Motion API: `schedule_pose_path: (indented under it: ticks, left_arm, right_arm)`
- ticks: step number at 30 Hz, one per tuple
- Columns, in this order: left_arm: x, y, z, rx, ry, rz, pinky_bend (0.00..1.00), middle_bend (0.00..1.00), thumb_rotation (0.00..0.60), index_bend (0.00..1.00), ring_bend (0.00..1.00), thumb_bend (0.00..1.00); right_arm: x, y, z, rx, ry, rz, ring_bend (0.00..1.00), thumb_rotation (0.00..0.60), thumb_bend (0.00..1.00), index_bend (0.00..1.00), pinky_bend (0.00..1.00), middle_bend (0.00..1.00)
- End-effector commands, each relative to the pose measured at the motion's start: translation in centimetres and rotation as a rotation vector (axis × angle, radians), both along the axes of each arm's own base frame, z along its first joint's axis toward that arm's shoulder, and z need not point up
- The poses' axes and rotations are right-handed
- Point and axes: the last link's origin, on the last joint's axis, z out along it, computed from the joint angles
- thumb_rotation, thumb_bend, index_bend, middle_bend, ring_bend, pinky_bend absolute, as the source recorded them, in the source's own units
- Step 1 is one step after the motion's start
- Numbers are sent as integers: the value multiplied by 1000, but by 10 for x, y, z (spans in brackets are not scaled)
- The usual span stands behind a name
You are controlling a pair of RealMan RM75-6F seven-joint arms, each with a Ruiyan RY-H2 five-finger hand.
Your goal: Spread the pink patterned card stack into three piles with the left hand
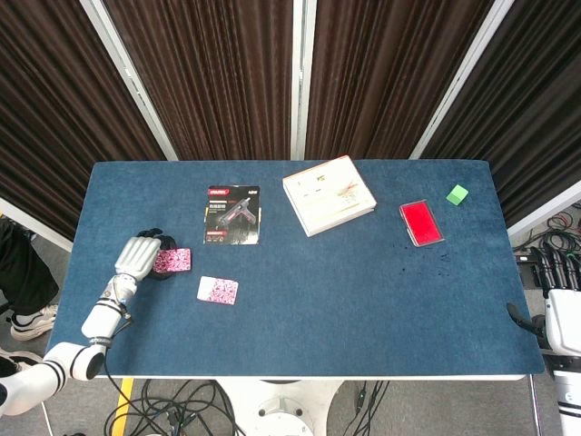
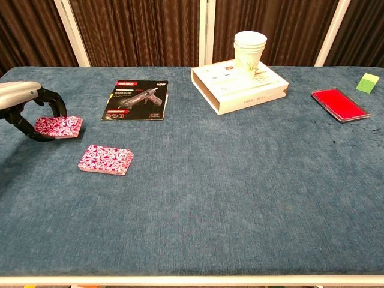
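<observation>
- The left hand [image 1: 136, 257] grips a pink patterned card pile [image 2: 58, 126] near the left edge of the blue bench [image 1: 345, 291], fingers curled around its far end.
- A second card pile [image 2: 105, 159] lies just beside it, nearer the front edge.
- The right hand [image 1: 561, 272] hangs off the bench's right side; whether its fingers are spread or curled is unclear.

Bright, even light from above floods the blue counter [image 1: 318, 272]; shadows sit soft and short under the stacked paper cups [image 2: 249, 48]. Both views are sharp, no glare, curtains staying dark.
</observation>
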Motion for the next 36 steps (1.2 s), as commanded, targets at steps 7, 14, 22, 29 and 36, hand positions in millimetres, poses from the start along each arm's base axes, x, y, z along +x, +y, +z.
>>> schedule_pose_path:
  ticks: [7,14,22,29,36]
  left_arm:
    - [-7,0,2,-3,-8,13,199,306,600,388,127,164]
    - [-4,-1,5,-1,-16,-3,199,303,600,384,127,164]
    - [2,-1,6,-4,-13,-23,196,288,600,341,120,159]
    - [-4,-2,3,-10,-7,-8,191,261,600,308,108,149]
    - [2,-9,10,13,-60,-41,191,272,600,309,109,145]
  right_arm:
    - [1,1,-1,2,3,4,0,600,126,16,0,0]
    - [1,1,-2,7,4,2,0,600,126,16,0,0]
    - [1,1,-2,7,3,4,0,600,126,16,0,0]
    - [1,0,-1,7,1,2,0,600,126,16,0,0]
    - [1,0,-2,10,2,1,0,600,126,16,0,0]
